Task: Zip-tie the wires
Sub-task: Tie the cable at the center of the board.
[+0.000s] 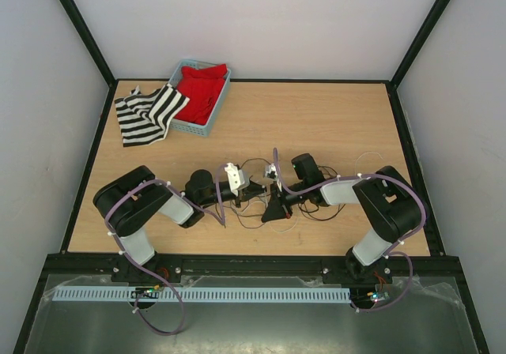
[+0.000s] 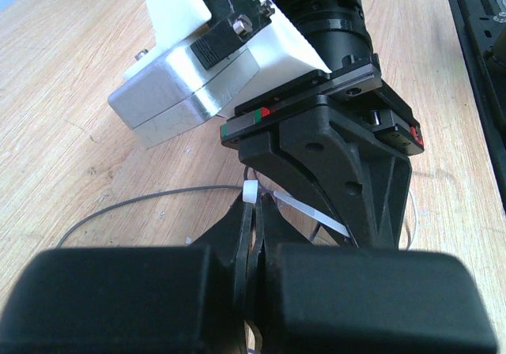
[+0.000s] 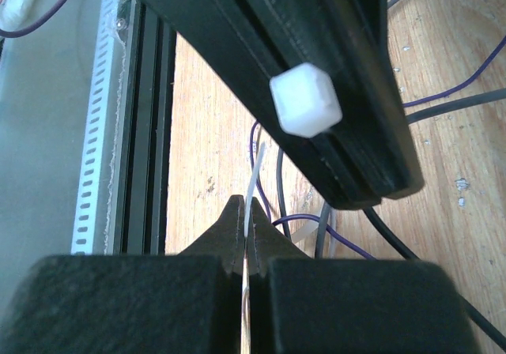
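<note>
Left claw [image 2: 253, 216]: jaws fully closed, tips meeting at the lower centre of the left wrist view. They appear pinched on the zip tie [image 2: 250, 191] directly below its small white head, which stands just proud of the tips. Right claw [image 3: 247, 226]: jaws likewise closed, nipping the white strap, which rises from between the tips at the lower centre of the right wrist view and leans slightly right as it goes up. Both claws therefore hold the same tie, one at the head end and the other on the tail. Long axis: in the left wrist view the strap leaves the head and runs toward the lower right of the frame, passing behind the dark body of the right claw. The tail lies away from the left claw and in the right claw's keeping. The wires [image 2: 158, 193] lie on the table [image 1: 332, 125] in loose loops around and beneath the two claws, at the centre of the top view toward its lower half (whether the tie's loop encloses them all cannot be told, as the fingers hide that spot). Assessment: the step in hand appears to be cinching. The coming move would turn on the right claw drawing the tail along the strap's own line, away from the head, while the left claw anchors the head. A pull off that line risks twisting the head out of the pinch.
</note>
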You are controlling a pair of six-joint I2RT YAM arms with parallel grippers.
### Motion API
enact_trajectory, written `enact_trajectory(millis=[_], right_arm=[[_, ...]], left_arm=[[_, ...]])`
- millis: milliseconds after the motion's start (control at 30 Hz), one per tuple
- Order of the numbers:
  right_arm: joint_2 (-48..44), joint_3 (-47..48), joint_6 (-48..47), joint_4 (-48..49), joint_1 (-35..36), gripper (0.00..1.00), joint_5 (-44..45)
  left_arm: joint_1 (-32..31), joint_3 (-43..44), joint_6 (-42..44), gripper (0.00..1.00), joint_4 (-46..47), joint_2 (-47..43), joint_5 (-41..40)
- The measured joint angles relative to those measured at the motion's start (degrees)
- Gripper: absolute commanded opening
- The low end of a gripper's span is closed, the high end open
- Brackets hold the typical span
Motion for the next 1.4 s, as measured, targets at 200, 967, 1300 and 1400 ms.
enact_trajectory(millis=[200, 967, 1300, 1400], right_arm=[[0.0, 0.0, -0.2, 0.0, 0.0, 0.00, 0.0], [0.0, 0.9, -0.1, -0.7, 0.0, 0.00, -0.5], [0.0, 0.9, -0.1, -0.9, 0.0, 0.00, -0.7], [0.0, 0.9, -0.2, -0.9, 0.0, 0.00, -0.9]], left_arm=[[-0.1, -0.2, 0.3, 0.00, 0.0, 0.1, -0.2], [-1.4, -0.9, 2.9, 0.00, 0.0, 0.1, -0.9], [-1.6, -1.0, 3.7, 0.00, 0.0, 0.1, -2.1], [-1.6, -1.2, 3.9, 0.00, 0.0, 0.1, -2.5]])
